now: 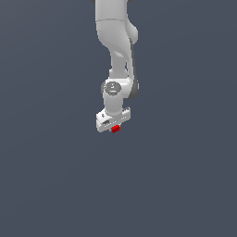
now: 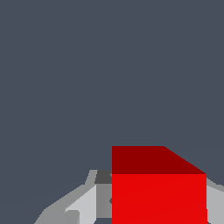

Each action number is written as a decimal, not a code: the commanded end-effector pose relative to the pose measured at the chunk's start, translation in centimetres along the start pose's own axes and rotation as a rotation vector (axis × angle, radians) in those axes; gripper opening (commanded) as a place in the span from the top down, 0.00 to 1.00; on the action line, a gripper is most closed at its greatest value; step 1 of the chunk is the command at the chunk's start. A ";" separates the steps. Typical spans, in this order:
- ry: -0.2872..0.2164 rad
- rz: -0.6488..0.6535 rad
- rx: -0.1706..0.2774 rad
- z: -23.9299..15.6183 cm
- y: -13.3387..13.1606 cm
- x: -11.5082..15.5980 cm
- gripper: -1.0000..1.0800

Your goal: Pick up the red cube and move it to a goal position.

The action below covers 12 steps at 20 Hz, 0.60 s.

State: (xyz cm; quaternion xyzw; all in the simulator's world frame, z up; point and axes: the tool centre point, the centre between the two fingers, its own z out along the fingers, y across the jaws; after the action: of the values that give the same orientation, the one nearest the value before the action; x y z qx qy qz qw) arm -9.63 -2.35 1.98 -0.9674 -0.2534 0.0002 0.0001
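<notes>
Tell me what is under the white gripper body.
The red cube sits just under the gripper, between grey fingers. The cube hides the fingertips, so contact is unclear.

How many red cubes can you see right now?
1. The red cube sits directly under the end effector, between its fingers in the wrist view. Nothing suggests others are hidden.
</notes>
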 end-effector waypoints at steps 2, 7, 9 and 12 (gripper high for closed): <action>0.000 0.000 0.000 0.0 0.0 0.0 1.00; 0.000 0.000 0.000 0.0 0.0 0.0 1.00; 0.000 0.000 0.000 -0.2 0.1 0.1 1.00; 0.000 0.000 0.000 -0.6 0.5 0.5 1.00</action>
State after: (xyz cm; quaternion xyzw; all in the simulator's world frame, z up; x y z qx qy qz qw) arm -9.22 -2.48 2.33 -0.9674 -0.2534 0.0006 0.0002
